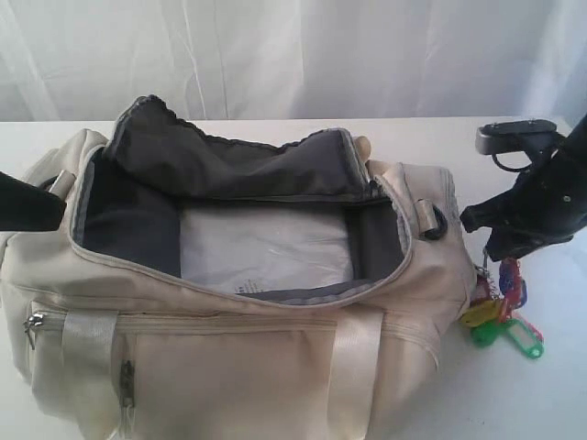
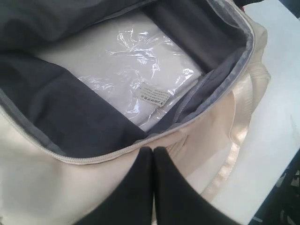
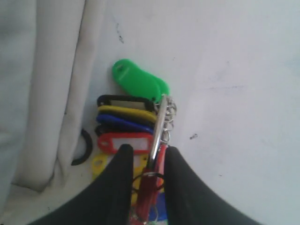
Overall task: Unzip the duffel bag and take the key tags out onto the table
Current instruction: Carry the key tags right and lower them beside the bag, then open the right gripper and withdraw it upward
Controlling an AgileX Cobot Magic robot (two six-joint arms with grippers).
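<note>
The right hand (image 3: 149, 161) is gripping the seemingly light, slippery key tags (image 3: 124, 123) by their stiff ring (image 3: 159, 123); left hand (image 2: 153, 151) is clenched.

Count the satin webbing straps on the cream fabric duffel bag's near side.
2. Left satin strap at the left end of the cream duffel bag; right satin strap at its right end. Far-side ones may be hidden.

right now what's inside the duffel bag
The bag shows grey lining and a flat white sheet in clear plastic with a small label. Anything under that sheet or the folded flap is hidden.
</note>
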